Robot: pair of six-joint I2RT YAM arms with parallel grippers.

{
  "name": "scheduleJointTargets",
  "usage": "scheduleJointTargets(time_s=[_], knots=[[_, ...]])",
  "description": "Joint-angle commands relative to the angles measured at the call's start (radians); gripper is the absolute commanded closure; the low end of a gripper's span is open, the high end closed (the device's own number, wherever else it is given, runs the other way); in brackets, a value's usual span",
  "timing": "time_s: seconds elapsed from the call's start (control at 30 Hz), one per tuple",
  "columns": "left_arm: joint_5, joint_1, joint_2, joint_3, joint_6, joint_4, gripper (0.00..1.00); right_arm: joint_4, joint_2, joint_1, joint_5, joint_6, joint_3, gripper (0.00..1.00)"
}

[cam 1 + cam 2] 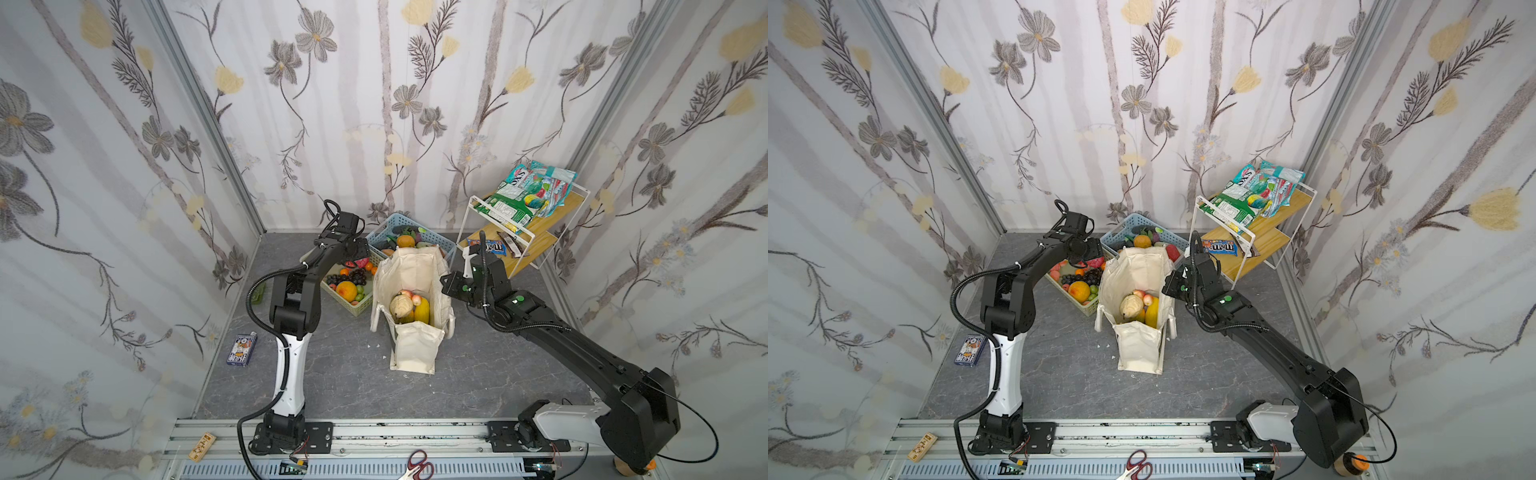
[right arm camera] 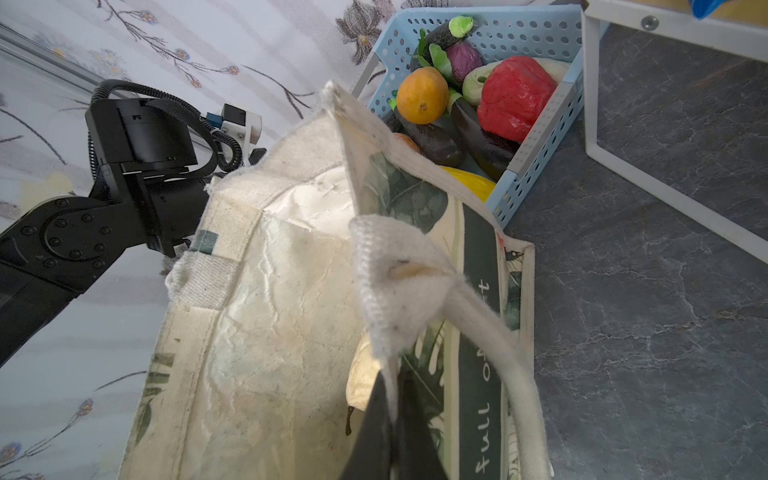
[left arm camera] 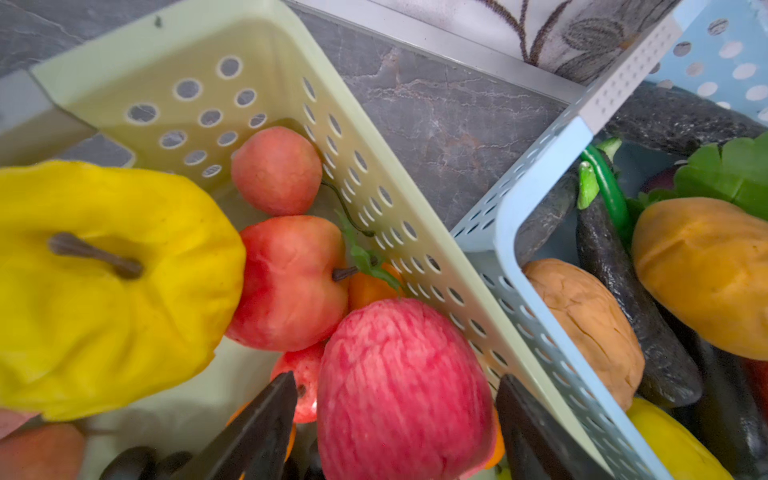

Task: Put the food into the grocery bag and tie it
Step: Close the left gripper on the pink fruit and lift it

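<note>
Grocery bag (image 1: 415,270) cream, upright, right pincer (image 2: 395,380) pinching its rim, left pincer (image 3: 397,380) wide around apple (image 3: 405,399)

left gripper (image 3: 397,378): finger bases are running off the left wrist frame. In both top views its fingers are hiding under the wrist, at 10 o'clock of the cream leaf-print canvas tote bag (image 1: 415,353). striped red toy apple (image 3: 407,415) and wrinkled yellow toy fruit (image 3: 104,291) are getting clipped too, the yellow one blurring. right gripper (image 2: 394,382) fingers are running off-frame. pale cream toy fruit (image 2: 359,382) is hiding behind the tote rim. red-handled scissors (image 1: 419,464), at 6 o'clock of the tote, are getting cut by the frame edge.
</note>
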Motion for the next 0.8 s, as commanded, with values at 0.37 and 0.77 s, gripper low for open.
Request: scheduleJointTargets(time_s=[0.37,0.77], knots=[[-0.019,-0.002,0.020,0.006,-0.026,0.027,0.31,0.017,0.013,0.000,0.006,0.002,0.010,0.99],[-0.050,-0.024,-0.034,-0.044,0.045,-0.005,0.20,0.023,0.031,0.001,-0.008,0.002,0.022,0.99]])
